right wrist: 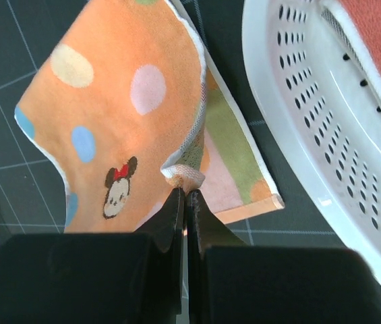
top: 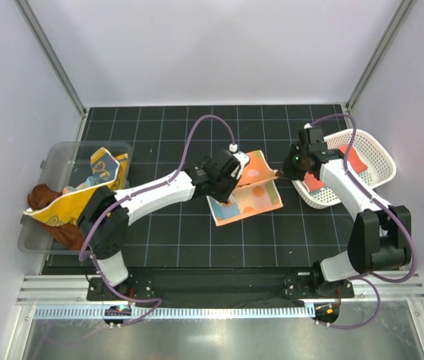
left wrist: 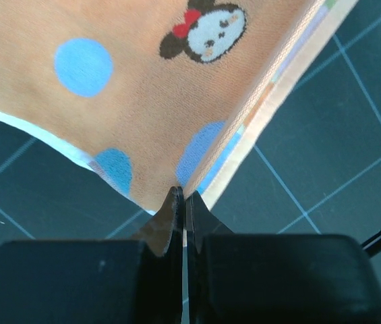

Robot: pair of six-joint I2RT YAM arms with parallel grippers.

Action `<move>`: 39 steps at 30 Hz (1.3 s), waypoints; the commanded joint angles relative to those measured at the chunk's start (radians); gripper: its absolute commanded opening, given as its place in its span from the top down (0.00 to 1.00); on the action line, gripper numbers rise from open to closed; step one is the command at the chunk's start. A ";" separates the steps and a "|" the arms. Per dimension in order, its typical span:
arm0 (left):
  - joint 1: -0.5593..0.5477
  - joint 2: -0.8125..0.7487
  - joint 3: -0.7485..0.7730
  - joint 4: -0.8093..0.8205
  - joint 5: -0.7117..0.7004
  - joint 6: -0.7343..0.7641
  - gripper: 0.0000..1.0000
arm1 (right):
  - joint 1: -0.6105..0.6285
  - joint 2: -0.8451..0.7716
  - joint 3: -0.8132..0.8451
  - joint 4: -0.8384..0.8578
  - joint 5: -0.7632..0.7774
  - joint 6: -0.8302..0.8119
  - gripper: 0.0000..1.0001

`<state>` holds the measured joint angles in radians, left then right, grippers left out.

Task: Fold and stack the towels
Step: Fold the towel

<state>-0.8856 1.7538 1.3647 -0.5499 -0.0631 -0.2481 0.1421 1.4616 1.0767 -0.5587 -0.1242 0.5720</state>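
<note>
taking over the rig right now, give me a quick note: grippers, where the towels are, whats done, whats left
Left gripper: shut on a corner of the polka-dot towel, mid-table.
Right gripper: shut on another corner of the same towel, raised beside the white basket.
Red-orange towel lies in the basket. The yellow-orange towel and rust-brown towel sit crumpled in the clear bin.
Done: no folded stack visible.
Left: finish this fold, then the bin's towels.
</note>
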 commanded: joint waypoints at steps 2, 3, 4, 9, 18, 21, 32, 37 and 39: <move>-0.039 -0.001 -0.076 -0.091 -0.063 -0.022 1.00 | -0.032 -0.055 -0.087 0.012 0.101 -0.032 0.99; -0.045 0.007 -0.096 -0.088 -0.075 -0.023 1.00 | -0.032 -0.063 -0.106 0.020 0.098 -0.034 0.99; -0.052 0.016 -0.102 -0.088 -0.098 -0.023 1.00 | -0.032 -0.063 -0.132 0.029 0.097 -0.032 0.99; -0.062 0.004 -0.133 -0.091 -0.142 -0.016 1.00 | -0.030 -0.056 -0.169 0.040 0.106 -0.043 0.99; -0.079 -0.020 -0.171 -0.104 -0.090 0.000 0.95 | -0.030 -0.079 -0.222 0.045 0.087 -0.043 0.85; -0.090 -0.010 -0.179 -0.133 -0.112 -0.003 0.89 | -0.030 -0.104 -0.259 0.054 0.063 -0.046 0.82; -0.101 -0.053 -0.112 -0.211 -0.268 -0.066 0.59 | -0.032 -0.187 -0.239 -0.029 0.043 -0.052 0.61; 0.040 0.041 0.008 -0.217 -0.242 -0.115 0.59 | -0.021 -0.141 -0.201 0.035 -0.029 -0.064 0.61; 0.115 0.070 0.030 -0.185 -0.204 -0.132 0.60 | 0.007 -0.123 -0.176 0.052 -0.040 -0.070 0.61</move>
<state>-0.8688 1.7885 1.3411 -0.7586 -0.2676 -0.3305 0.1226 1.3163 0.8398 -0.5571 -0.1184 0.5236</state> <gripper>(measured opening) 0.406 0.389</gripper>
